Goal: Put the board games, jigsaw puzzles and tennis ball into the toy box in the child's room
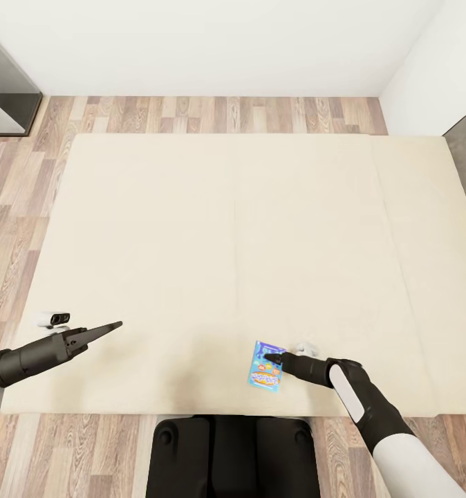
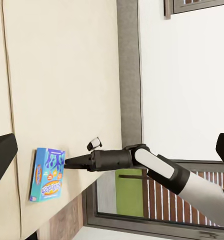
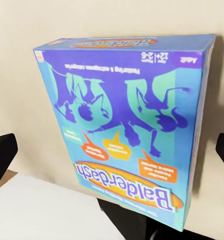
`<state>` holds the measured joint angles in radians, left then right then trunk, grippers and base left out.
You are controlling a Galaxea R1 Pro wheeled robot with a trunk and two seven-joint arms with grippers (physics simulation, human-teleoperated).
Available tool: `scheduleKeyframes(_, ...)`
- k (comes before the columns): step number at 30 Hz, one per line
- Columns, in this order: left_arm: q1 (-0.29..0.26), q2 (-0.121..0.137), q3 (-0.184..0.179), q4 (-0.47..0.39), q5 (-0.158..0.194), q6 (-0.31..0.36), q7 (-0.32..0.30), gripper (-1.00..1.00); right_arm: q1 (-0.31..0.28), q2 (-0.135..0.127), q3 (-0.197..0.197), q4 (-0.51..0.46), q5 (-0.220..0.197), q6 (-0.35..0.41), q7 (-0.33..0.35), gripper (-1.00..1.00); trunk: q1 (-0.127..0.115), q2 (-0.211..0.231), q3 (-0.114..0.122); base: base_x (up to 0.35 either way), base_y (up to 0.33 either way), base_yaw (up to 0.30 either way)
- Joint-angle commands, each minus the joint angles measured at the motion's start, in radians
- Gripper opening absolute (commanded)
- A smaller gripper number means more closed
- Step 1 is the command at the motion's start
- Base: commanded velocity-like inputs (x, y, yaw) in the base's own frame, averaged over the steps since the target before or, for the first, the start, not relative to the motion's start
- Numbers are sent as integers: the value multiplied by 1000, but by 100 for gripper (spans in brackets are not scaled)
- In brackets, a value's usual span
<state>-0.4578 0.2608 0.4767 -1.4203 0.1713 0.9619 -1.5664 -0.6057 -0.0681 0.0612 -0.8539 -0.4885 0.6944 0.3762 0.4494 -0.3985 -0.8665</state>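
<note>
A blue board game (image 1: 267, 366) lies flat on the big beige bed (image 1: 191, 228), close to the bed's near edge. The right hand (image 1: 269, 360) hangs just over the game, on the side away from the bed's near edge. Its fingers (image 3: 2, 157) are spread apart and hold nothing. The left hand (image 1: 115, 324) floats over the bed too, well apart from the game. Its fingers are wide apart.

Wood-plank floor (image 1: 191, 114); white wall (image 1: 212, 41); dark grey cabinet (image 1: 5, 97); window frame (image 2: 141, 200).
</note>
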Motion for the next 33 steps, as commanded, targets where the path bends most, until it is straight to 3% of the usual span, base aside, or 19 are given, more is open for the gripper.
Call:
scheduleKeyframes(1,-1,0,0,0,-1,11,-4,100,0,-1,2,-1,-1,3,2,100,1,-1,-1,0,0,0)
scheduleKeyframes(33,-1,0,0,0,-2,11,-4,100,0,-10,2,-2,-4,4,4,100,1,-1,-1,0,0,0)
